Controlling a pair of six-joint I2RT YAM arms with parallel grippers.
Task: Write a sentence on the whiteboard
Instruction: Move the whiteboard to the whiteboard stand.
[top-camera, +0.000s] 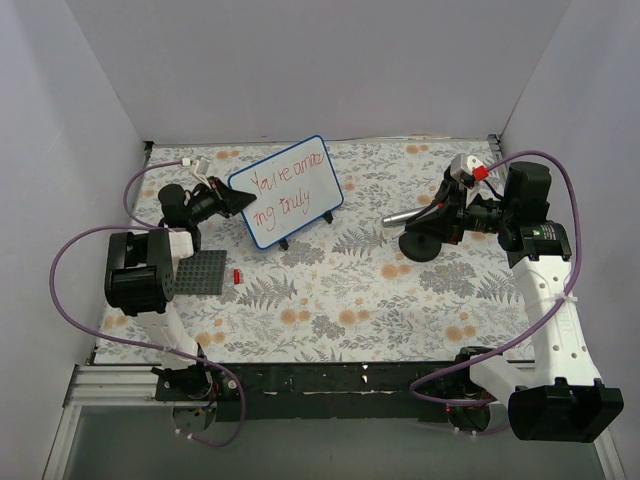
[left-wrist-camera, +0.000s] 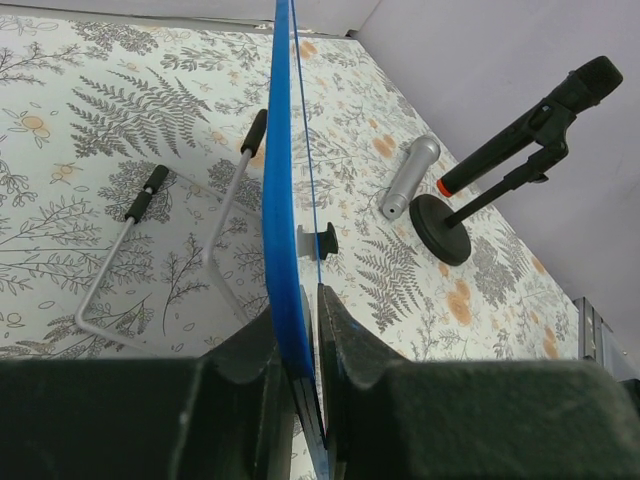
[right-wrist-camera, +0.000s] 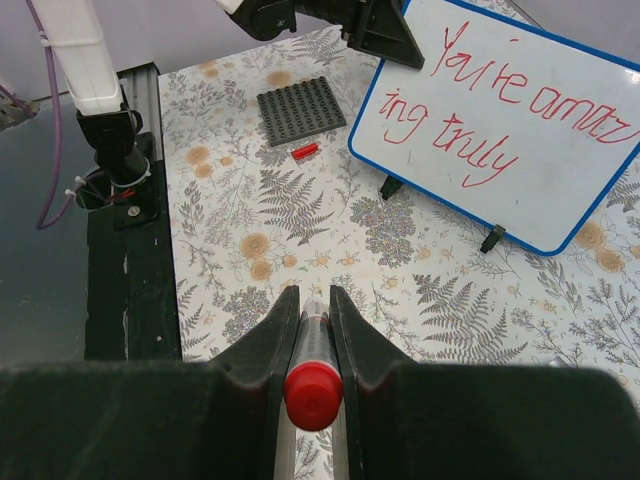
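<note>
Floral-print table (top-camera: 330, 300): both arms are over it, the left at the far left and the right at the far right.

Whiteboard (top-camera: 300, 205) sits left of centre toward the back, propped on its small black feet with its face slanted up toward the right arm. Left gripper (top-camera: 238, 200) is clamped on the board's left blue rim. The left wrist view shows the fingers pinching the rim edge-on.

Dark grey studded plate (top-camera: 200, 272) lies near the left arm, apart from the board.

Sentence (right-wrist-camera: 500, 110) is in red, two slanted lines reading roughly "You're amaz / ing truly". It fills most of the board, and no closing full stop is visible.

Right gripper (right-wrist-camera: 312, 297) is closed around a marker (right-wrist-camera: 313, 390), red butt end toward the wrist camera and tip hidden. It is held well apart from the board.

Small red piece (top-camera: 237, 274), probably the cap, lies just beside the plate.

Judgement: the writing looks finished. What is likely left is capping or setting down the marker and letting go of the board.
</note>
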